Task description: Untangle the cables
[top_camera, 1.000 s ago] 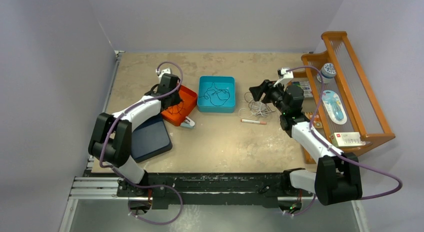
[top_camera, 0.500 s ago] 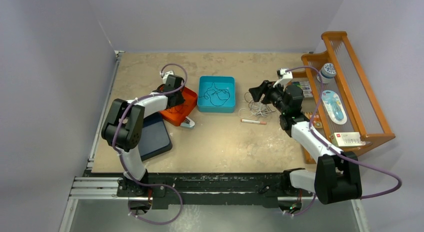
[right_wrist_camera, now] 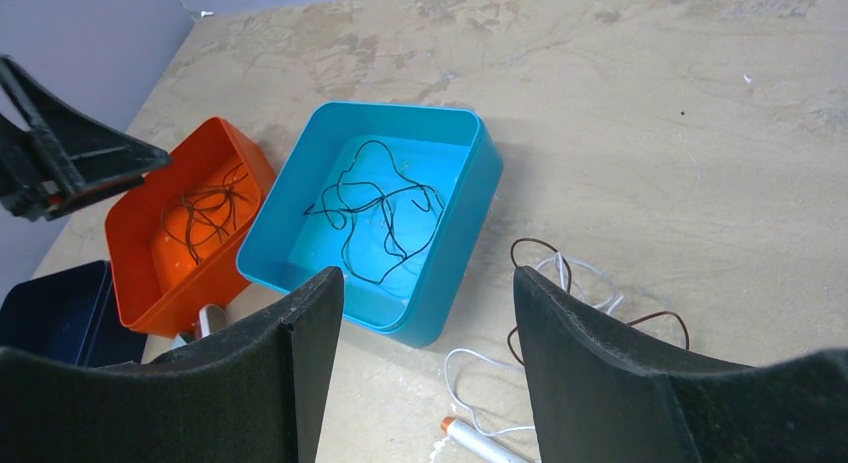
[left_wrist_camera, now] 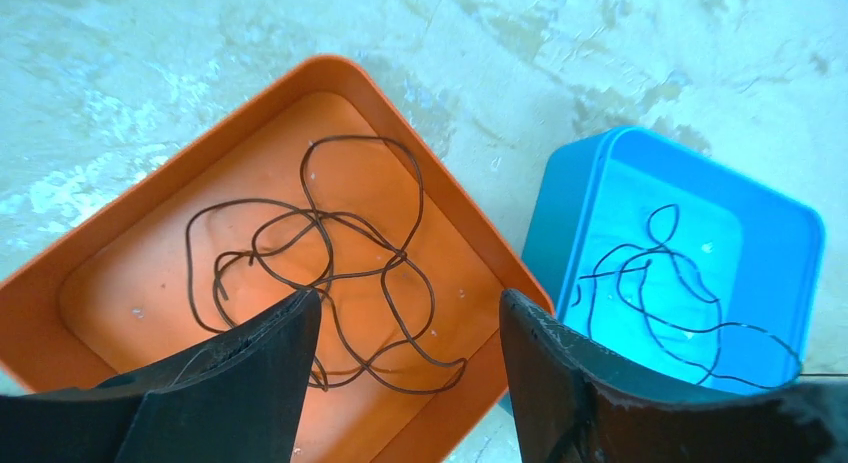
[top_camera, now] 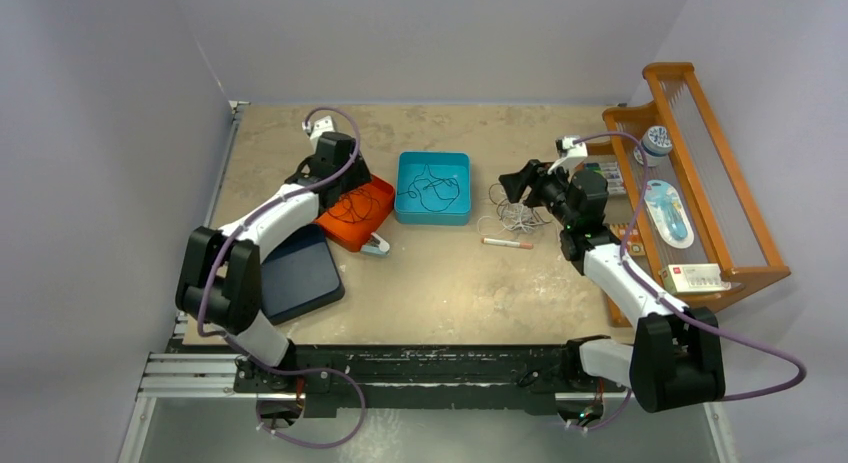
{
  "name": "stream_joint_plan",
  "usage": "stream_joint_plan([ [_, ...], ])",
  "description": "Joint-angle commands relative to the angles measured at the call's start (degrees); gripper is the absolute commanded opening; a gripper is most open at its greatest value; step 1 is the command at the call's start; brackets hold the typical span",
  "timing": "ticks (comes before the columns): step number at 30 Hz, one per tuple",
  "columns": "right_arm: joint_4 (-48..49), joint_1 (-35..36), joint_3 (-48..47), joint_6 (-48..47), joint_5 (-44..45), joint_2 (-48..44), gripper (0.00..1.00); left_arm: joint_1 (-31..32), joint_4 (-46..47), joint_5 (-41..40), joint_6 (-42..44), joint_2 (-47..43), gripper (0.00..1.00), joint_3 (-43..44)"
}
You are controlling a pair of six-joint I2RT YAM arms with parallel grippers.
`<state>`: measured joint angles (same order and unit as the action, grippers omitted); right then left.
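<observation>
A dark brown cable (left_wrist_camera: pixel 330 273) lies in loose loops inside the orange tray (left_wrist_camera: pixel 120 253), and nothing is touching it. My left gripper (left_wrist_camera: pixel 408 295) hangs open just above that tray (top_camera: pixel 372 188), with nothing between its fingers. A black cable (left_wrist_camera: pixel 680 303) lies in the blue tray (top_camera: pixel 404 208). On the table right of that tray is a tangle of whitish-grey and brown cables (top_camera: pixel 513 215). My right gripper (right_wrist_camera: pixel 428 275) is open and raised over the table right of the blue tray. The tangle (right_wrist_camera: pixel 570 293) sits just beyond its right finger.
A white-and-orange pen (top_camera: pixel 508 243) lies in front of the tangle. A dark blue tray (top_camera: pixel 300 273) sits near the left arm, and a small white object (top_camera: pixel 375 246) lies at the orange tray's front corner. A wooden rack (top_camera: pixel 700 173) holding items lines the right edge.
My left gripper has gone from shut to open over the orange tray and has drawn back slightly toward the far left. The right arm has not moved.
</observation>
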<state>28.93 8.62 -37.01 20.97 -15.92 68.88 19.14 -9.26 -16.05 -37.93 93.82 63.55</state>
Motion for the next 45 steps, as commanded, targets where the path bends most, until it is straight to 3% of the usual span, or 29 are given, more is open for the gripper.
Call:
stream_joint_plan([
  [1,1.44,-0.1,-1.03,-0.22,1.66,-2.18,0.66,-0.57,-1.43,-2.94,-0.42,-4.78,0.66,0.06],
  [9,-0.69,-0.1,-1.51,-0.58,3.62,-2.61,0.66,-0.53,-2.14,-1.44,-2.08,-9.81,0.66,-3.25],
  [18,-11.63,-0.1,-2.33,2.76,11.9,-3.28,0.65,-0.02,1.71,6.13,-1.34,-11.78,0.68,-6.69],
  [28,-26.39,-0.1,-10.68,3.31,18.76,2.54,0.66,9.47,2.4,2.84,1.83,-10.96,0.68,-4.73],
  [34,-28.88,1.37,-12.36,11.63,18.34,2.57,0.68,11.09,4.18,5.44,0.98,-8.95,0.66,-4.28],
  [39,-32.48,8.34,-14.09,23.08,26.94,3.89,0.69,11.1,3.99,4.67,0.94,-9.6,0.66,-4.28],
  [45,-33.3,9.91,-12.64,33.99,32.76,6.24,0.72,11.1,3.78,4.31,0.94,-10.33,0.66,-4.74],
])
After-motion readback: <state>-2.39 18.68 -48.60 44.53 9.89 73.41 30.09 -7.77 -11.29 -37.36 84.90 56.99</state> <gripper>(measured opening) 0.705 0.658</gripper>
